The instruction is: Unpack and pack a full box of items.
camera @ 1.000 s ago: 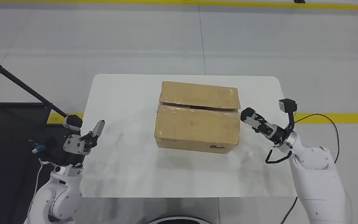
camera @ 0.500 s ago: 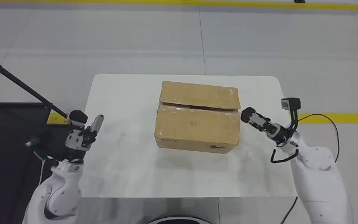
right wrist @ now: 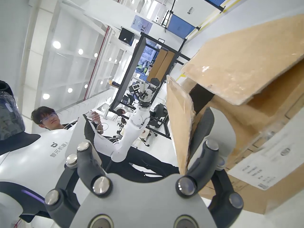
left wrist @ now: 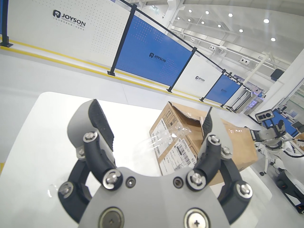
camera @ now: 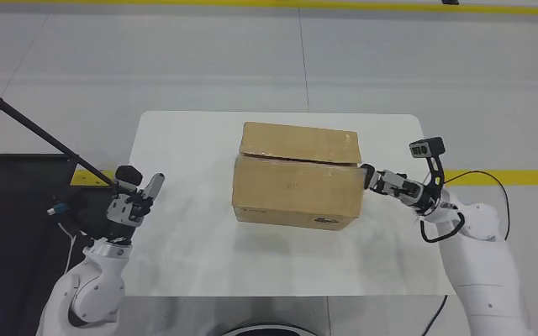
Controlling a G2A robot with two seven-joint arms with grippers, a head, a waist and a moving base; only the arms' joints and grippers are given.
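Box: I'm seeing the cardboard box point(camera: 296, 176) sitting around the middle of the white table point(camera: 185, 143), its top flaps lying down with a dark slit showing between them, so nothing is coming out yet.

Right gripper: I'm holding the right gripper point(camera: 367, 175) at the box's right end, fingers spread. In its wrist view the raised edge of the near long top flap point(right wrist: 179, 124) is standing between the two fingers, nearer one of them. Nothing is being squeezed.

Left gripper: the left gripper point(camera: 151, 186) is hanging released over the table's left edge, well apart from the box and holding nothing.

What is changing on the right: over the last second I've been bringing this gripper in from just beside the box until it is now at the upper corner, with the wrist turning as it comes.

What is changing on the left: this arm is only drifting a little towards the table.

Box position: it is sitting much as it was a second ago.

What it means: I'm judging that unpacking is only starting. The right side is lining up to pinch that flap and fold it open.

Watching for: closing before the flap is deep enough between the fingers could let it slip out or drag the whole box.
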